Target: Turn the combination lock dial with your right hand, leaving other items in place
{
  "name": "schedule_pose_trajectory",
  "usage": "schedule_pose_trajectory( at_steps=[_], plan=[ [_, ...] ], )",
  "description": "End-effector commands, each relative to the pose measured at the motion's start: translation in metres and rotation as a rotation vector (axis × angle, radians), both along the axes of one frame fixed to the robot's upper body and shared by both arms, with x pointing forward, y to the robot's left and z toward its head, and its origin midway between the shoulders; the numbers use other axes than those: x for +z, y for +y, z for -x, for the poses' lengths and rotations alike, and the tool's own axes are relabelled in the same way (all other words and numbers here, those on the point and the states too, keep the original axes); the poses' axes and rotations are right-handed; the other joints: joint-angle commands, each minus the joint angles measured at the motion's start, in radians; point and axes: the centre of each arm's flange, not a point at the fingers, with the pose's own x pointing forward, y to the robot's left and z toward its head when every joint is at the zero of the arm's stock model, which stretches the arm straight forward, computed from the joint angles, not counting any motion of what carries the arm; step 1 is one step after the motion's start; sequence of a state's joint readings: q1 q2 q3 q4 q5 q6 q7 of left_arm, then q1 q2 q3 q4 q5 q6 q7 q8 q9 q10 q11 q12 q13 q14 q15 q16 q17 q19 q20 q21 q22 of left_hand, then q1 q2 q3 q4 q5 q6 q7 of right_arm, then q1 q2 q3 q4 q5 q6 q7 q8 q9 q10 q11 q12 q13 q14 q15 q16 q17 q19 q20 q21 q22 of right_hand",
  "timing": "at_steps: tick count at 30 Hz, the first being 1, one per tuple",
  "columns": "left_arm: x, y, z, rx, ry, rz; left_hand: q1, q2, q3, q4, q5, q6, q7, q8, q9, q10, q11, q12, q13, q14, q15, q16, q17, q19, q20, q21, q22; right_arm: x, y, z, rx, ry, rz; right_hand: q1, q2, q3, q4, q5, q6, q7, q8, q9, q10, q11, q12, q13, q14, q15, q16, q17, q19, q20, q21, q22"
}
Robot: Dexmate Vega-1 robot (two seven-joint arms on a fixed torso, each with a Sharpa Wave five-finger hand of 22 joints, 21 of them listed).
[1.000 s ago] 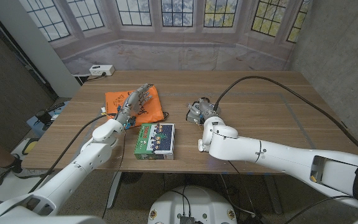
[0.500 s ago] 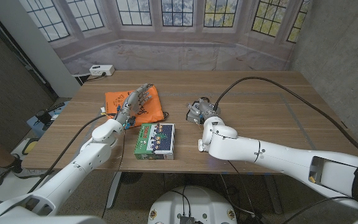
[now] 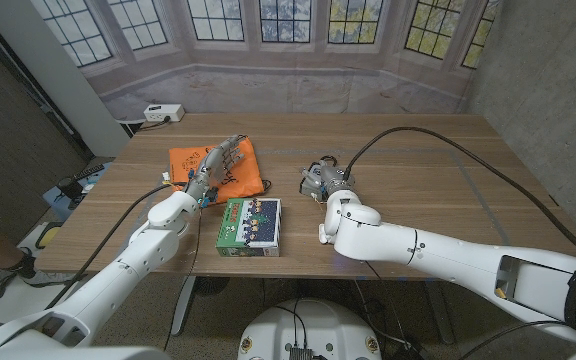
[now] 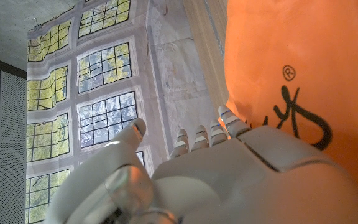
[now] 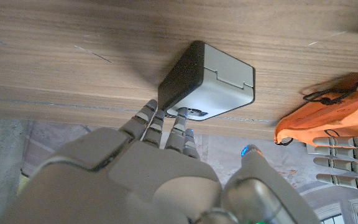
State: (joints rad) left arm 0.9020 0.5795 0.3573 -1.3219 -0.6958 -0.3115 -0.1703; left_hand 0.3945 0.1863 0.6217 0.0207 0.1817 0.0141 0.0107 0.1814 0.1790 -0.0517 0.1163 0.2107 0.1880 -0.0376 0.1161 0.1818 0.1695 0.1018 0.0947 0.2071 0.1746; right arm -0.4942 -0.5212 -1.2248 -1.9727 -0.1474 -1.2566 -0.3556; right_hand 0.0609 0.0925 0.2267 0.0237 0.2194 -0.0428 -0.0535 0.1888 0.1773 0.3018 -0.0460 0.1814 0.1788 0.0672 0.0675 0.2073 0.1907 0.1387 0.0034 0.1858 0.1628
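Since the dial must be turned, the right hand (image 3: 320,181) sits at the frame's middle on the combination lock (image 5: 207,82), fingers (image 5: 180,122) touching its dial; whether they grip is unclear. Left hand (image 3: 215,165) hovers released over the orange bag (image 3: 240,178), keeping clear.

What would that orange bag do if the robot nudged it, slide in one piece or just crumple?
Probably crumple. The orange bag lies flat and wrinkled on the table, so it looks like soft, light fabric. A loose drawstring trails from it and would likely drag behind.
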Motion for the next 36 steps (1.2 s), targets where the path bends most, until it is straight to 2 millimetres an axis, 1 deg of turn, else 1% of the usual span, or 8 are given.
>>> schedule_pose_trajectory(
  at_steps=[1, 13, 20, 31, 36],
  plan=[
    [-0.002, 0.002, 0.001, -0.001, 0.002, 0.000, 0.011, 0.002, 0.005, -0.004, 0.006, -0.001, -0.002, 0.003, 0.004, 0.005, -0.001, -0.002, 0.006, 0.005, 0.003, 0.001, 0.004, 0.008, 0.003, -0.004, 0.004, -0.007, 0.004, 0.003, -0.004, 0.009, -0.013, 0.013, 0.006, 0.004, 0.000, 0.006, 0.008, -0.004, 0.003, 0.002, 0.017, -0.002, 0.010, 0.005, 0.006, -0.003, 0.000, 0.002, 0.006, 0.001, 0.004, 0.003],
    [-0.002, 0.004, 0.000, -0.003, -0.001, 0.003, 0.011, 0.002, 0.005, -0.005, 0.006, -0.002, -0.002, 0.003, 0.004, 0.006, -0.002, -0.002, 0.006, 0.005, 0.002, 0.001, 0.004, 0.009, 0.002, -0.004, 0.004, -0.010, 0.006, 0.003, -0.005, 0.012, -0.019, 0.014, 0.006, 0.005, 0.000, 0.006, 0.007, 0.000, 0.002, 0.002, 0.029, -0.004, 0.013, 0.005, 0.011, -0.004, 0.000, 0.002, 0.007, -0.001, 0.003, 0.003],
    [-0.003, 0.004, -0.001, -0.002, 0.003, 0.006, 0.011, 0.002, 0.004, -0.005, 0.006, -0.001, -0.003, 0.004, 0.004, 0.006, -0.003, -0.002, 0.006, 0.005, 0.003, 0.001, 0.004, 0.010, 0.001, -0.004, 0.004, -0.012, 0.007, 0.001, -0.002, 0.024, -0.021, 0.015, 0.006, 0.007, -0.001, 0.006, -0.006, 0.007, -0.002, 0.002, 0.039, -0.002, 0.015, 0.005, 0.014, -0.005, 0.001, 0.002, 0.008, -0.002, 0.003, 0.003],
    [-0.005, 0.006, -0.001, 0.003, 0.010, 0.006, 0.011, 0.002, 0.004, -0.005, 0.006, -0.002, -0.003, 0.003, 0.004, 0.007, -0.002, -0.001, 0.006, 0.006, 0.001, 0.002, 0.004, 0.010, 0.001, -0.004, 0.004, -0.017, 0.008, 0.000, -0.002, 0.037, -0.028, 0.016, 0.006, 0.008, -0.001, 0.006, -0.017, 0.009, -0.006, 0.002, 0.041, -0.003, 0.014, 0.004, 0.017, -0.007, 0.001, 0.002, 0.008, -0.003, 0.002, 0.003],
    [-0.006, 0.006, -0.001, 0.001, 0.011, 0.004, 0.012, 0.002, 0.004, -0.005, 0.006, -0.003, -0.004, 0.003, 0.004, 0.006, -0.001, -0.002, 0.006, 0.007, 0.003, 0.002, 0.004, 0.010, 0.001, -0.004, 0.004, -0.020, 0.010, 0.002, -0.004, 0.044, -0.026, 0.016, 0.006, 0.010, -0.001, 0.006, -0.028, 0.021, -0.008, 0.002, 0.044, -0.004, 0.014, 0.004, 0.016, -0.009, 0.000, 0.002, 0.007, -0.004, 0.002, 0.003]
  ],
)
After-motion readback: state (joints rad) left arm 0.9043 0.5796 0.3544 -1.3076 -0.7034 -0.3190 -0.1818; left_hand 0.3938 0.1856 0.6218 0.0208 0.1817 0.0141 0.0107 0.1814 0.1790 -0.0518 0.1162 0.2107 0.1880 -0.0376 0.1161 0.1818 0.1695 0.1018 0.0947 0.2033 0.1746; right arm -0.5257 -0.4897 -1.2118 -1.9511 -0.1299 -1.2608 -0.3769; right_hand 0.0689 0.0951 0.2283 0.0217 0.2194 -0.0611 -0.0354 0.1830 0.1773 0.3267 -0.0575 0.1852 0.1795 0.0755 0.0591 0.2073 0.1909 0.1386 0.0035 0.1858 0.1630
